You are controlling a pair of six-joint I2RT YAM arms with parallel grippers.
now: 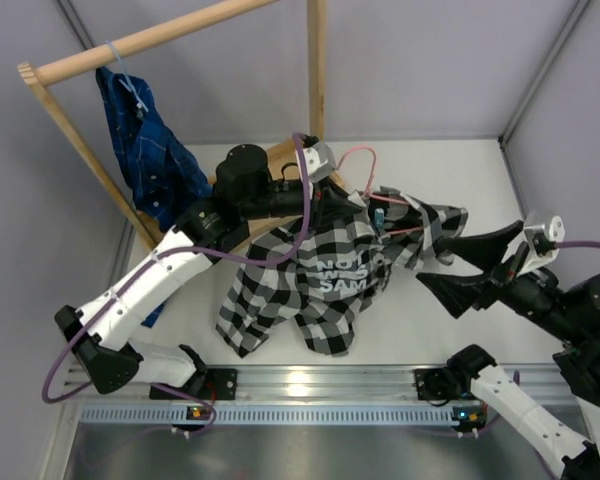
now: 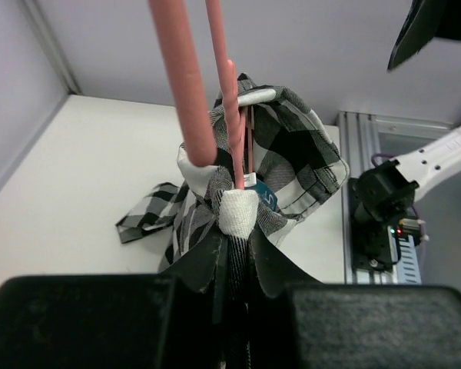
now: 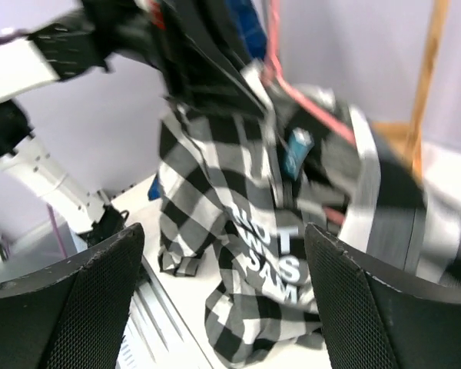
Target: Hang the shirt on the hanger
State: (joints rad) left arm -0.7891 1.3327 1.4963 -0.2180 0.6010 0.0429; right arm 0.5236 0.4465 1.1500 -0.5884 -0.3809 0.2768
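The black-and-white checked shirt (image 1: 325, 275) hangs draped around the pink wire hanger (image 1: 405, 200), its lower part bunched on the table. My left gripper (image 1: 338, 192) is shut on the shirt's collar, holding it above the table. In the left wrist view the pink wires (image 2: 186, 84) run upward and the shirt (image 2: 292, 165) hangs beyond them. My right gripper (image 1: 435, 264) is open and empty just right of the shirt, apart from it. In the right wrist view the shirt (image 3: 253, 238) and hanger (image 3: 311, 111) lie ahead between the open fingers (image 3: 100, 300).
A wooden clothes rack (image 1: 160, 40) stands at the back left with a dark blue plaid shirt (image 1: 145, 145) on a pale blue hanger. A wooden post (image 1: 317, 60) rises behind the left gripper. An aluminium rail (image 1: 310, 385) runs along the near edge.
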